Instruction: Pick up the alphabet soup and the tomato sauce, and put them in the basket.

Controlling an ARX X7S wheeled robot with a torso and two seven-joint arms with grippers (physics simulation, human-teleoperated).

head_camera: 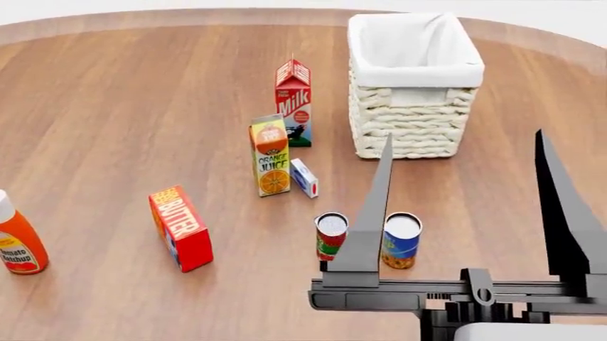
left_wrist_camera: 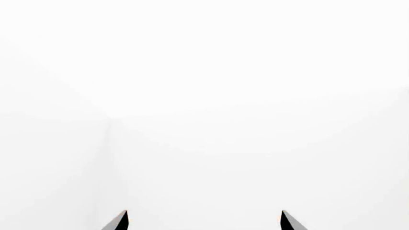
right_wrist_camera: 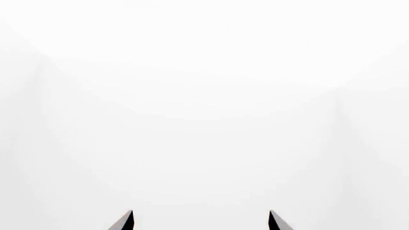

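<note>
Head view shows the right gripper [head_camera: 465,177] raised close to the camera, its 2 fingers spread wide apart and holding nothing. Beyond it on the wooden table [head_camera: 114,106], the tomato sauce can [head_camera: 331,235] and the soup can [head_camera: 401,240] stand upright just beside each other, apart, at the near middle. The basket [head_camera: 414,135] sits farther back and slightly right, and nothing shows inside it from here. Both wrist views face blank white; the left gripper [left_wrist_camera: 203,221] shows only 2 separated fingertips, so it looks released too. I judge the task not yet begun: neither can is grasped or in the basket, so 2 picks and 2 placements remain. The milk carton [head_camera: 294,101], juice carton [head_camera: 270,155], butter box [head_camera: 180,227] and ketchup bottle [head_camera: 16,238] stand to the left.
</note>
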